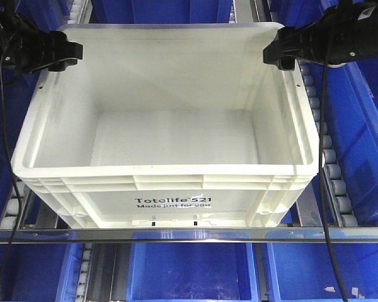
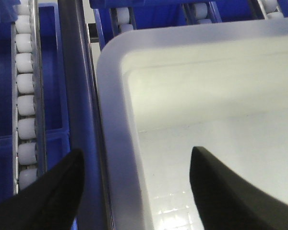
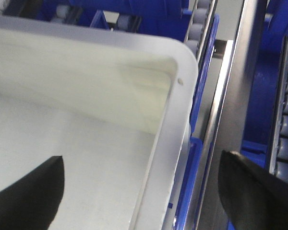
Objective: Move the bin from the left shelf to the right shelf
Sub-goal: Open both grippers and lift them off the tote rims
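A large empty white bin (image 1: pixel 82 189), labelled "Totelife 521", sits on the shelf rollers in the middle of the front view. My left gripper (image 1: pixel 68 56) is at its back left corner. In the left wrist view it (image 2: pixel 137 152) is open, with the bin's left rim (image 2: pixel 115 120) between its jaws. My right gripper (image 1: pixel 278 55) is at the back right corner. In the right wrist view it (image 3: pixel 141 160) is open, astride the bin's right rim (image 3: pixel 177 110). Neither gripper visibly presses the rim.
Blue bins stand on the lower shelf (image 1: pixel 189 270) and to the right (image 1: pixel 362 126). Roller tracks (image 1: pixel 331 163) run beside the white bin. A metal front rail (image 1: pixel 189 234) crosses below it. Upright rails (image 2: pixel 77 96) (image 3: pixel 233 96) stand close outside each rim.
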Robot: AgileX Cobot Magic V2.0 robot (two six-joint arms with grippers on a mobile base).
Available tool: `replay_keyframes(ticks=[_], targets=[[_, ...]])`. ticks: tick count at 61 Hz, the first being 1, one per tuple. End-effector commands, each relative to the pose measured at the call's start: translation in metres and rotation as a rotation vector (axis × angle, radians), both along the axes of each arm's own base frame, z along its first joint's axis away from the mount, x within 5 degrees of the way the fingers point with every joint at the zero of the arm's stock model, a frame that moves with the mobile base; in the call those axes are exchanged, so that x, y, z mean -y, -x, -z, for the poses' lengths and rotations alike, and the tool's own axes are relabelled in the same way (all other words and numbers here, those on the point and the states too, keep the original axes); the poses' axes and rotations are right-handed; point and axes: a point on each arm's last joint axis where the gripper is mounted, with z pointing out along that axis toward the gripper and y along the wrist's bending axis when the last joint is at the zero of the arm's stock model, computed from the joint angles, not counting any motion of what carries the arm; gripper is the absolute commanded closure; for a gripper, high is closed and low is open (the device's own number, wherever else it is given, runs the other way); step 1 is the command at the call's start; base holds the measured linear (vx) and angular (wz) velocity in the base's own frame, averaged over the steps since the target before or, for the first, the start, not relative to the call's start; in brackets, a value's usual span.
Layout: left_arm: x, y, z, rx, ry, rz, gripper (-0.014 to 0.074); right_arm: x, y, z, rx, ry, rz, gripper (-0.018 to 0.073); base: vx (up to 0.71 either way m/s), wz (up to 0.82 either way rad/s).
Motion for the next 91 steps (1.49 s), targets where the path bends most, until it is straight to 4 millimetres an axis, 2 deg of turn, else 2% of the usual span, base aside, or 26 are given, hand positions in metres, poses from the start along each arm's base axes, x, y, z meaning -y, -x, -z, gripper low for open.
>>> replay_keyframes(ticks=[1,21,30,31,39,50,57,69,77,91], targets=[[0.000,0.007,-0.030,0.126,0.032,-0.001,0.0138,0.004,0.008,-0.030,0.126,-0.027,0.018,-0.0053,0.00,0.00],[0.000,0.012,-0.026,0.058,0.020,0.006,0.0138,0.002,0.015,-0.023,0.028,-0.016,-0.015,-0.0017,0.00,0.00],[-0.001,0.015,-0.028,0.067,0.022,0.006,0.0138,0.003,0.017,-0.029,0.064,-0.019,-0.011,-0.0003,0.00,0.00],[-0.002,0.022,-0.031,0.115,0.031,0.001,0.0138,0.004,0.020,-0.035,0.101,-0.030,-0.002,0.0006,0.00,0.00],[-0.007,0.039,-0.029,0.202,0.048,-0.011,0.0138,0.004,0.022,-0.041,0.130,-0.051,0.004,0.0016,0.00,0.00],[-0.014,0.066,-0.017,0.271,0.059,-0.023,0.0138,-0.002,0.022,-0.044,0.163,-0.054,-0.009,0.0029,0.00,0.00],[-0.016,0.076,-0.014,0.285,0.059,-0.025,0.0138,-0.008,0.022,-0.047,0.207,-0.040,-0.031,0.0029,0.00,0.00],[-0.016,0.077,-0.012,0.277,0.054,-0.021,0.0138,-0.012,0.022,-0.017,0.229,-0.043,-0.007,0.0029,0.00,0.00],[-0.016,0.077,-0.013,0.290,0.022,0.001,0.0138,-0.008,0.032,-0.007,0.271,-0.053,0.024,0.0029,0.00,0.00],[-0.018,0.084,-0.022,0.347,0.016,0.008,0.0148,0.005,0.067,-0.017,0.413,-0.051,0.054,0.0029,0.00,0.00]])
